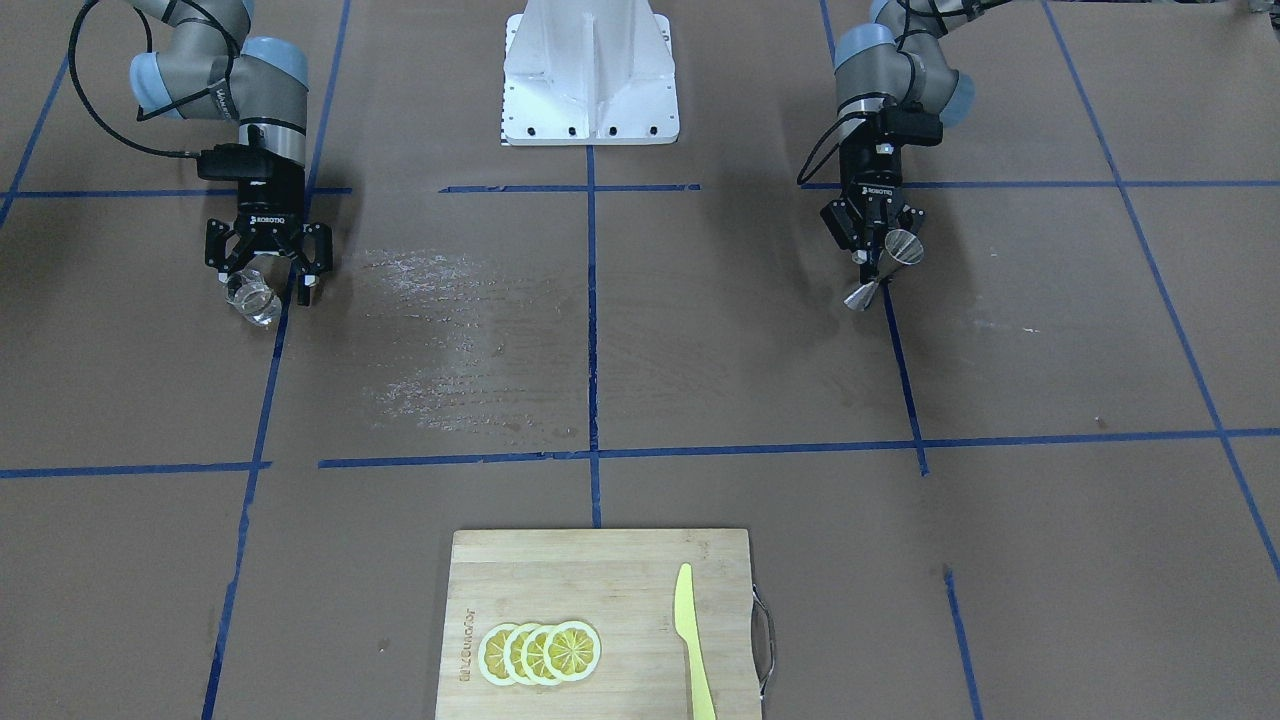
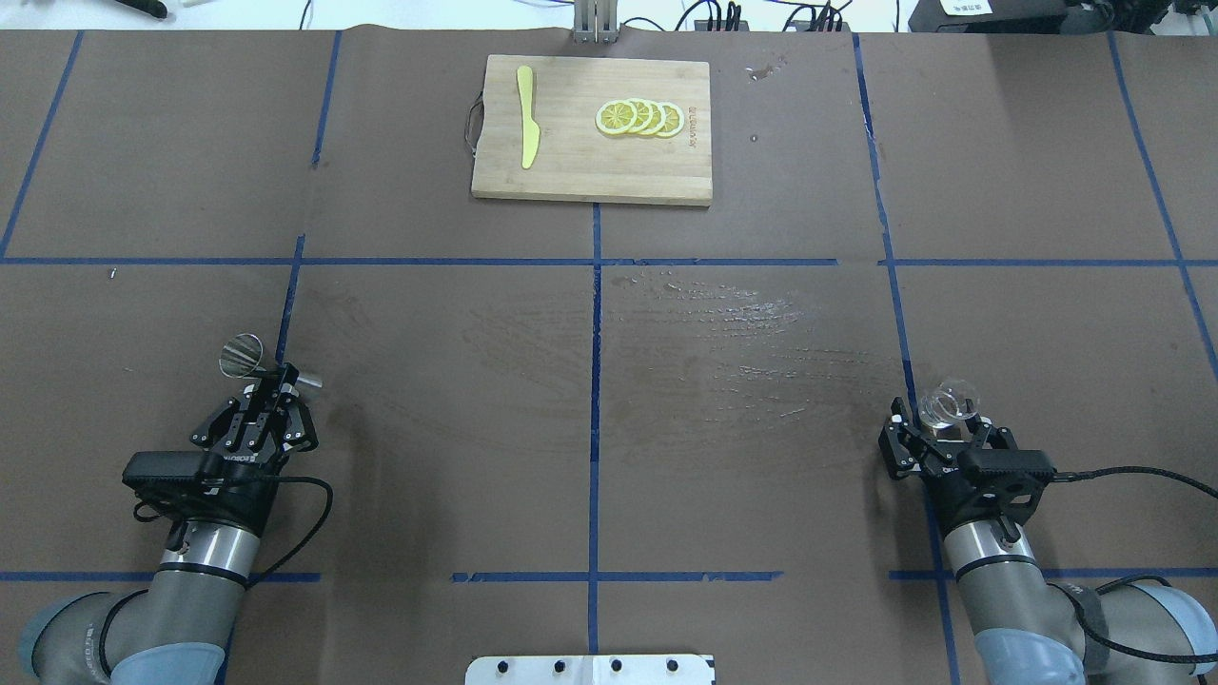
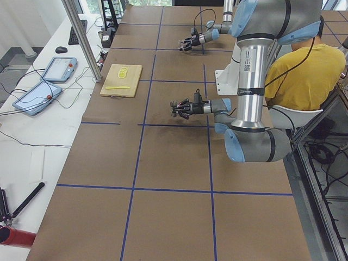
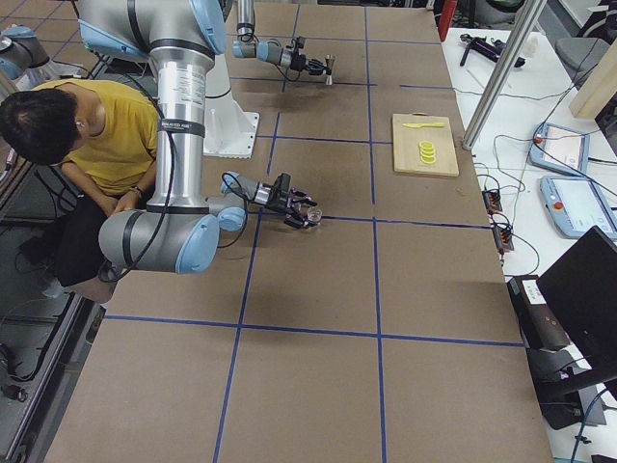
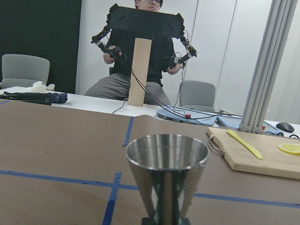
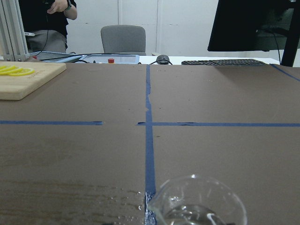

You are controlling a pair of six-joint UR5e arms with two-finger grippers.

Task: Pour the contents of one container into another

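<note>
Jigger [image 5: 166, 164], clamped upright in my left gripper [image 1: 872, 258], sits well apart from the glass cup [image 1: 252, 300]. My right gripper [image 1: 268, 285] flanks the cup, but does not grip it yet. I'd bring the rims close, keep the jigger level, and tilt slowly.

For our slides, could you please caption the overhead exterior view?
Left gripper clamps the steel jigger; glass cup sits inside the right gripper; cutting board with lemon slices beyond.

Grey jigger [image 1: 884, 268], clear cup [image 1: 253, 299]
</note>
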